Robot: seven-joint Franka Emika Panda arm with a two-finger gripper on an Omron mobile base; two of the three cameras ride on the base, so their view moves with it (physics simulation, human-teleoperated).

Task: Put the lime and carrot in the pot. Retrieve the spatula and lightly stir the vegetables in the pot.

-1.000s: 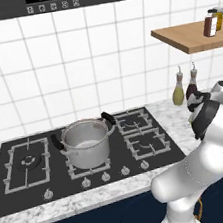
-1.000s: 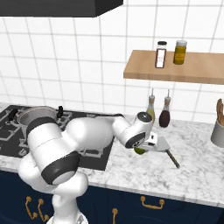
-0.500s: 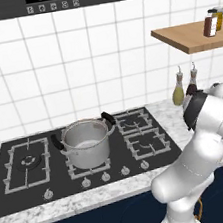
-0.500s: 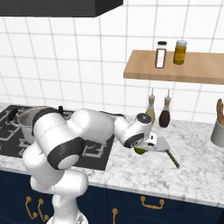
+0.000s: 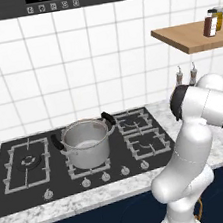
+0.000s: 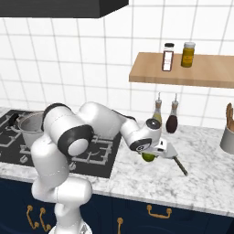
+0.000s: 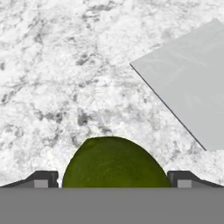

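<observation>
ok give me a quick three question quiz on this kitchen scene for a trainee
1. True or false: the lime already lies in the pot.
2. Which thing lies on the marble counter right beside the lime? A) spatula B) carrot C) bottle
3. Fill in: the gripper has its jaws ____ on either side of the lime.

Key
1. False: it sits on the counter, and the pot stands on the hob looking empty.
2. A: its flat grey blade shows in the hand view.
3. Closed: a fingertip touches it on each side.
</observation>
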